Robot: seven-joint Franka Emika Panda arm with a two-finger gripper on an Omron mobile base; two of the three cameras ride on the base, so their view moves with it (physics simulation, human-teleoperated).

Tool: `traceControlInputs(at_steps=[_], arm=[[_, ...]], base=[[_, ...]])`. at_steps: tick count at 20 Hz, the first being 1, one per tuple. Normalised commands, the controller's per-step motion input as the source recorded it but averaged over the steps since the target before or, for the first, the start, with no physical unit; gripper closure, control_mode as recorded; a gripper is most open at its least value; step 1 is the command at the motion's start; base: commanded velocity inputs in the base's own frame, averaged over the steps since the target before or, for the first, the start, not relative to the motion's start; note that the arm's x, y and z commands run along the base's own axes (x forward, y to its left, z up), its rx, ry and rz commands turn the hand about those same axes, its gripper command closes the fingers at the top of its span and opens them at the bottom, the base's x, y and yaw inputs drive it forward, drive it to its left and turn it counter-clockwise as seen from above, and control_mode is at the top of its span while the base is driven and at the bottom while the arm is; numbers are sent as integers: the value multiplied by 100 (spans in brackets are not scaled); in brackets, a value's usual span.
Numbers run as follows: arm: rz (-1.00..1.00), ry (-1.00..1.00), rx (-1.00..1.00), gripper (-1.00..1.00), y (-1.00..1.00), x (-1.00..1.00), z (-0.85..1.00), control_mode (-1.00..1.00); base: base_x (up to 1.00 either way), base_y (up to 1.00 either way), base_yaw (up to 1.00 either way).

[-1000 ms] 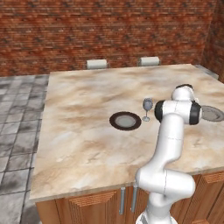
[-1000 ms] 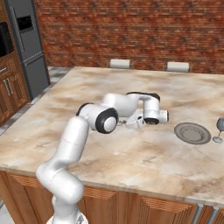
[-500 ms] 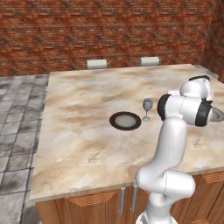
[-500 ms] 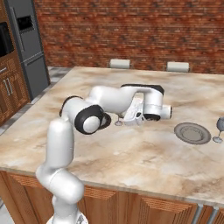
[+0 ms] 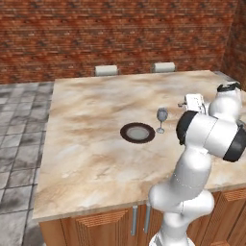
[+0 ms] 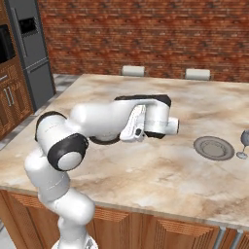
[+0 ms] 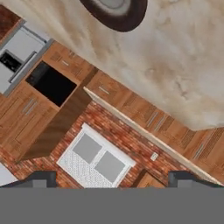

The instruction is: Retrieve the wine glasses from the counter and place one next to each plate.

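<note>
One wine glass [image 5: 162, 117] stands upright on the counter [image 5: 91, 144], just right of a plate [image 5: 138, 132] with a dark rim and grey centre. The right base view has another plate [image 6: 214, 148], all grey, and another wine glass [image 6: 243, 142] at its right edge. My arm lies low across the counter there, and the dark rim of the first plate [image 6: 99, 141] peeks out under it. In the hand view my gripper [image 7: 113, 180] is open, fingertips wide apart and empty. It looks past a plate [image 7: 114, 12] and over the counter's edge.
Two white chair backs [image 5: 106, 70] stand behind the counter's far edge, before a brick wall. A grey fridge [image 6: 33, 53] and wooden cabinets stand to the left. Cabinet doors with metal handles [image 5: 134, 219] run below the near edge.
The arm has folded further, its elbow swinging over the counter while the hand stays near the second plate. The gripper stays open; glass and plates have not moved.
</note>
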Motion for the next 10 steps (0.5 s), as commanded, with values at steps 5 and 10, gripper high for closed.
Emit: traceControlInputs(at_steps=[5,10], arm=[[5,-38,0,-100,65,-100,46,-100],[2,-33,0,-100,58,-96,76,-100]], base=[[0,0,0],[0,0,0]])
